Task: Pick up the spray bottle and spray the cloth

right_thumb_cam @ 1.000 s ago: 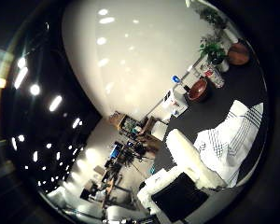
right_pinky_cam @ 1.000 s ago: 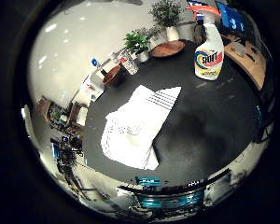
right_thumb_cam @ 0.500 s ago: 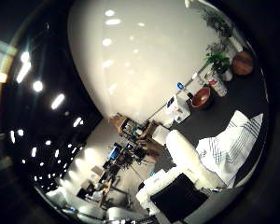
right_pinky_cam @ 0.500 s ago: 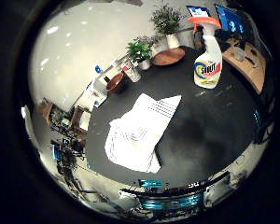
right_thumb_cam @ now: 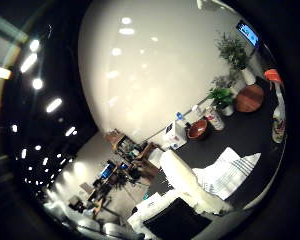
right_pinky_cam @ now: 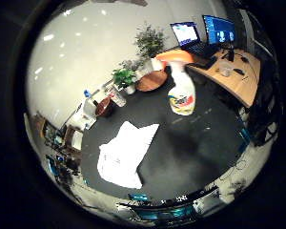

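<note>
White spray bottle with orange trigger head (right_pinky_cam: pixel 182 93) stood upright on dark table (right_pinky_cam: pixel 200 148), ungrasped; crumpled white striped cloth (right_pinky_cam: pixel 124 155) laid nearby, unsprayed. Hand (right_thumb_cam: pixel 187 182) finger state undetermined.

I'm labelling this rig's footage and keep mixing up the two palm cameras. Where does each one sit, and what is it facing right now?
Little finger side palm view: on the palm, facing down at the dark table, with the spray bottle upright and the cloth flat; no part of the hand shows.
Thumb side palm view: on the palm, turned toward the room wall and table edge; a white finger of the hand reaches in.
Shared: bottle, cloth, brown bowl, potted plant.
</note>
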### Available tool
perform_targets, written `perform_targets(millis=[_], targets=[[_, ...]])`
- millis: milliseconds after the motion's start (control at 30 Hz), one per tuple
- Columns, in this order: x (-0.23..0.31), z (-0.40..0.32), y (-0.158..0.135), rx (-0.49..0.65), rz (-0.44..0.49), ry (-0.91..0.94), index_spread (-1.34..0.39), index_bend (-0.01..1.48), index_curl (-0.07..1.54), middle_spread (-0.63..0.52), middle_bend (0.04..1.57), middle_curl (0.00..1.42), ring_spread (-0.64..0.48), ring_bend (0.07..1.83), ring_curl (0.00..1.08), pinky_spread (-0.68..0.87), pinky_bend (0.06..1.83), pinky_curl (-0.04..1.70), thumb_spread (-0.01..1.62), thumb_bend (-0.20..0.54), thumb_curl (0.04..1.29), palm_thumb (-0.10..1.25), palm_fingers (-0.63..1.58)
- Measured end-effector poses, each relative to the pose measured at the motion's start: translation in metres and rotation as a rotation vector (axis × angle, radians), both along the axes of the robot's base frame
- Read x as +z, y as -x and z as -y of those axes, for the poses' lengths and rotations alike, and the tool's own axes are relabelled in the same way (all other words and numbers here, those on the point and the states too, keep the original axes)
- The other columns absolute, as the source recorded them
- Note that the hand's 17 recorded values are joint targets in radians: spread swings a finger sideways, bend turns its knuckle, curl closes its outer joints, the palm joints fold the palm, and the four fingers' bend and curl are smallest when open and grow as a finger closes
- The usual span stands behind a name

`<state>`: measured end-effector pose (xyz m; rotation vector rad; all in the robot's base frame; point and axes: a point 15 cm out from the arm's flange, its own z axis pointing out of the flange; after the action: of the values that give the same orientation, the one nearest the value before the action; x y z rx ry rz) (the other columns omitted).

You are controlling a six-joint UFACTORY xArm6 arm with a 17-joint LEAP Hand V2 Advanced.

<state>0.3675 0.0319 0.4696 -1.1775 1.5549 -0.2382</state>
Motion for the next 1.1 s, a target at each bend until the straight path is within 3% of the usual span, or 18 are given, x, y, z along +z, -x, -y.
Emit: perform_targets(millis=[467,700,1100], targets=[[-0.042,0.086,0.012,-0.093,-0.059,0.132,0.04,0.16,0.26,0.30,0.20,0.33,0.39,0.27,0.25,0.64,0.75,0.27,1.07,-0.025,0.44,0.51,0.04],[-0.090,0.139,-0.004,-0.158,-0.158,0.087,0.04,0.15,0.26,0.30,0.20,0.33,0.39,0.28,0.26,0.65,0.79,0.28,1.07,-0.028,0.43,0.46,0.04],[-0.073,0.191,-0.060,-0.130,-0.142,-0.081,0.04,0.16,0.26,0.30,0.20,0.33,0.39,0.30,0.26,0.65,0.83,0.28,1.08,-0.026,0.40,0.42,0.03]])
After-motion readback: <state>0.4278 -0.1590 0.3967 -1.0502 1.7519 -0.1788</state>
